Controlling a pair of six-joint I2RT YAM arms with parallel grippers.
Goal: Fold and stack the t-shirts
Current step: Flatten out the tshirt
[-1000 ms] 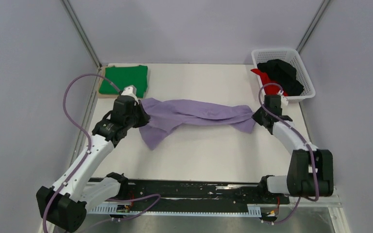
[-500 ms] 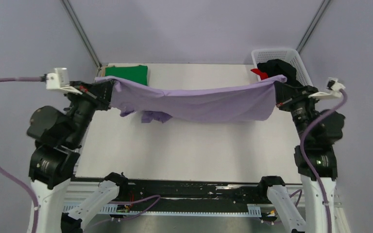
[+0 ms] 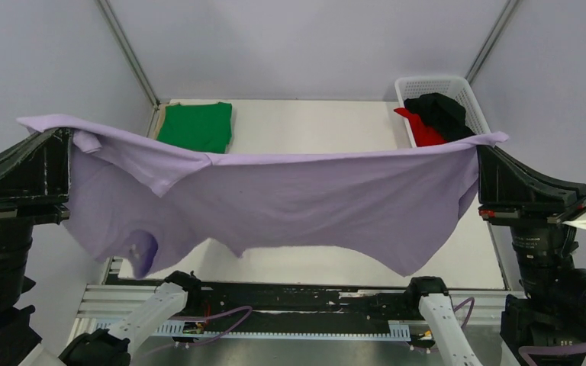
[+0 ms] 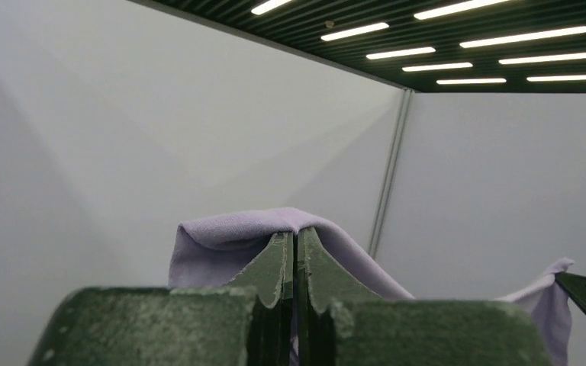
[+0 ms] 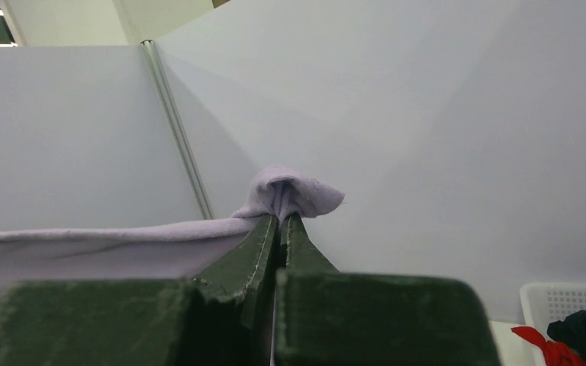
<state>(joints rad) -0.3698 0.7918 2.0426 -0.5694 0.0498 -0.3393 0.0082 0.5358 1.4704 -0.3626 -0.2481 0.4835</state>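
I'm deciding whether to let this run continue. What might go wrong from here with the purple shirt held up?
1. The left pincer and right pincer each pinch only a small tip of the lilac shirt; it may slip free.
2. Its left side hangs bunched and folded over, so it may land creased.
3. Laid too far back, it might cover the green shirt.

Plain pale grey walls (image 3: 305,46) enclosed the white table (image 3: 313,122) on three sides; slim metal posts (image 3: 126,49) stood in the far corners. Overhead, a dark slatted ceiling (image 4: 336,9) carried long strip lights (image 4: 355,31), all lit.
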